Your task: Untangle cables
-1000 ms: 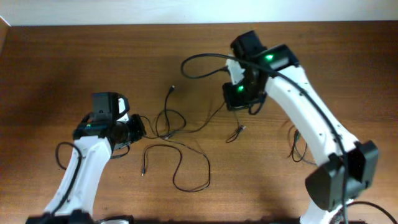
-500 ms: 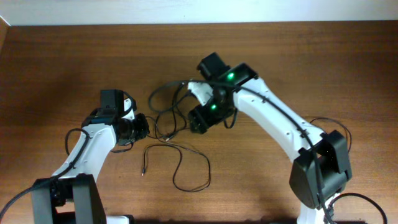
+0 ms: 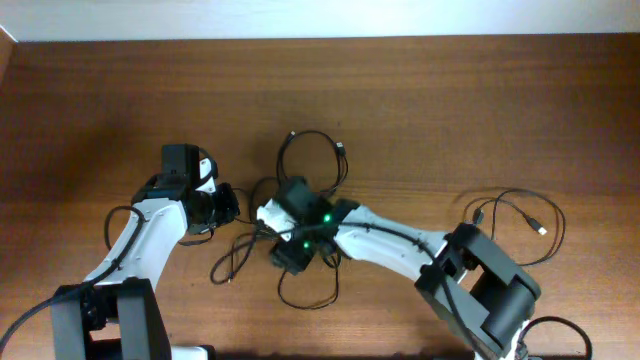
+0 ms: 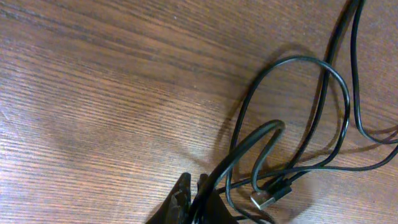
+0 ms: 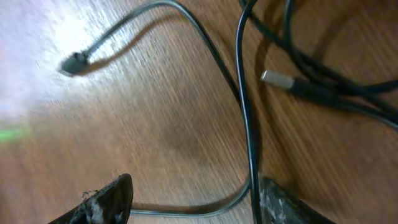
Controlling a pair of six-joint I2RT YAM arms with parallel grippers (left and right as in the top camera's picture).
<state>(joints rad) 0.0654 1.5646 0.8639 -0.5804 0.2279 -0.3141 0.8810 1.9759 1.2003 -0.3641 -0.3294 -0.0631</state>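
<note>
Thin black cables (image 3: pixel 246 246) lie tangled in the middle of the table, with one loose loop (image 3: pixel 314 156) behind the tangle and another (image 3: pixel 312 296) in front. My left gripper (image 4: pixel 194 193) is shut on one cable (image 4: pixel 249 140) that arcs up from its fingers; a silver-tipped plug (image 4: pixel 264 198) lies just to its right. In the overhead view this left gripper (image 3: pixel 232 205) sits at the tangle's left edge. My right gripper (image 5: pixel 196 202) stands open low over the tangle (image 3: pixel 285 258), and a cable (image 5: pixel 245 106) runs on the wood between its fingers (image 5: pixel 106 199). A second silver plug (image 5: pixel 277 78) lies further off.
Another black cable (image 3: pixel 520 215) with a small plug lies looped at the right of the wooden table (image 3: pixel 100 100), beside my right arm's base. The table's back edge meets a white wall.
My right arm swung from the upper right down to the tangle in the middle and its jaws opened. A cable loop now lies behind the tangle. The left arm barely moved.
</note>
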